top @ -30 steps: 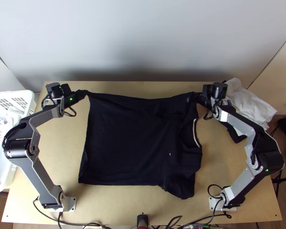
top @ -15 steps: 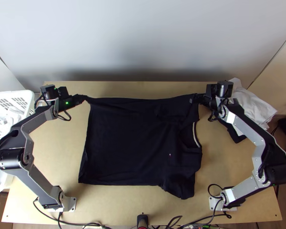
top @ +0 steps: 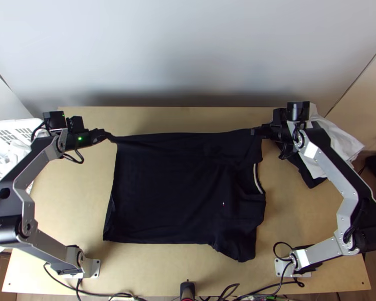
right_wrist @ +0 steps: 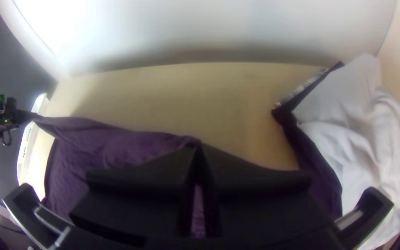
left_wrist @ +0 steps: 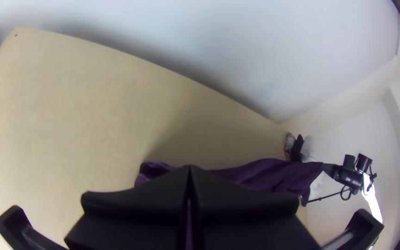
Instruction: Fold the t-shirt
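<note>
While left gripper [top: 108,134] and right gripper [top: 255,131] pinch far-edge ends between closed fingers, t-shirt [top: 170,193] lies spread on table [top: 153,268]; best bring edge nearward evenly, taut, both grippers level.

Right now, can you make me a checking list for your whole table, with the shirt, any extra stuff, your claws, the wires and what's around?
Surface: light wooden table.
Job's things: dark t-shirt, spread across the middle, not folded up yet; its sleeve area is bunched at the near right.
Clutter: white cloth lying over dark cloth at the far right; white basket at the left, with white cloth in it.
Left claw: shut on the shirt's far left corner.
Right claw: shut on the shirt's far edge, toward the right.
Cables: black cables along the table's near edge.
Surroundings: pale wall behind the table.
</note>
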`<state>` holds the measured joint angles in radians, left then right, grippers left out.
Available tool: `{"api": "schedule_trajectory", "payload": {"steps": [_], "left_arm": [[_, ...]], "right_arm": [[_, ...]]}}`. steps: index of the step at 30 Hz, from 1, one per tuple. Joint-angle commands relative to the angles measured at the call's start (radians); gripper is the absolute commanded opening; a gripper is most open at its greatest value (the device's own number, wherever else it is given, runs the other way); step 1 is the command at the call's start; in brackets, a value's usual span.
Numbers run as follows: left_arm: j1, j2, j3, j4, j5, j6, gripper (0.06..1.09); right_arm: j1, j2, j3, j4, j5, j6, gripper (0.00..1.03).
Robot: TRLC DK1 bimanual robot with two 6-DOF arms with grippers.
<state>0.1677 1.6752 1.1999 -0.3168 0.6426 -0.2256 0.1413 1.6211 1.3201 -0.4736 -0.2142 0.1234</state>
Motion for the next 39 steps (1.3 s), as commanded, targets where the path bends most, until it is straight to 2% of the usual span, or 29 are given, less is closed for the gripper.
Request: {"api": "schedule_trajectory", "payload": {"steps": [1, 10, 22, 28, 39], "left_arm": [[-0.020, -0.063, 0.043, -0.223, -0.052, 0.031, 0.09], [-0.043, -0.060, 0.121, -0.522, -0.123, 0.117, 0.09], [-0.004, -0.063, 0.122, -0.748, -0.123, 0.256, 0.09], [-0.007, -0.029, 0.118, -0.806, -0.123, 0.287, 0.09], [-0.017, 0.073, 0.070, -0.826, -0.153, 0.347, 0.09]], "right_arm": [[0.012, -0.010, 0.057, -0.160, -0.001, -0.001, 0.03], [0.011, -0.020, 0.068, -0.280, -0.001, -0.013, 0.03], [0.012, -0.041, 0.079, -0.508, -0.001, -0.011, 0.03], [0.035, -0.044, 0.056, -0.635, -0.004, -0.010, 0.03], [0.076, -0.015, -0.094, -0.649, -0.036, -0.004, 0.03]]}}
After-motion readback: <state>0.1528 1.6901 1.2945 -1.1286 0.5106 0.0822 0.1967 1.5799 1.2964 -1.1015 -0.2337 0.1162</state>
